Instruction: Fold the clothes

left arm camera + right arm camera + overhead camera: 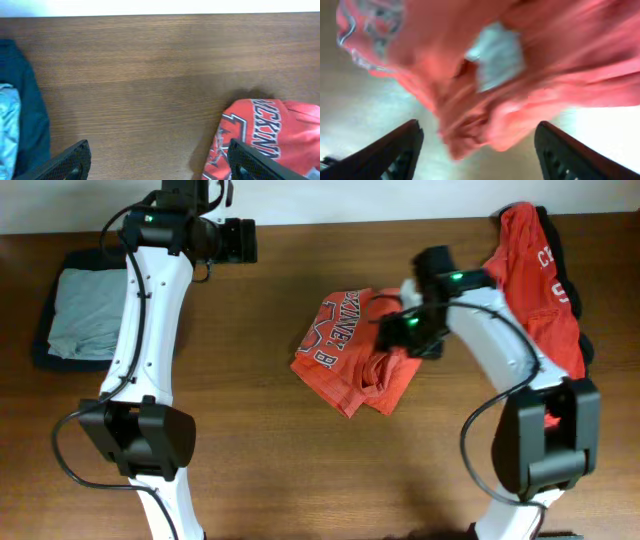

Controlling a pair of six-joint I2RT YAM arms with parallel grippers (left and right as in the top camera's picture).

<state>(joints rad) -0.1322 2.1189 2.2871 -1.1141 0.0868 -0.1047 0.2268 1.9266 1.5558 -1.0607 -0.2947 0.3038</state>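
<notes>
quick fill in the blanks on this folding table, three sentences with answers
1. The crumpled red-orange T-shirt mid-table has ___ block lettering.
2. The pale grey-blue garment lies on a ___ garment.
3. The left gripper is open over bare wooden ___, not cloth.

Missing words: white; dark navy; table

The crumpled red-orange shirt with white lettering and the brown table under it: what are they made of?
The red-orange shirt: soft matte cloth, probably cotton; it bunches into limp folds. The brown table: wood or wood-look laminate, smooth, with fine straight grain lines.
</notes>
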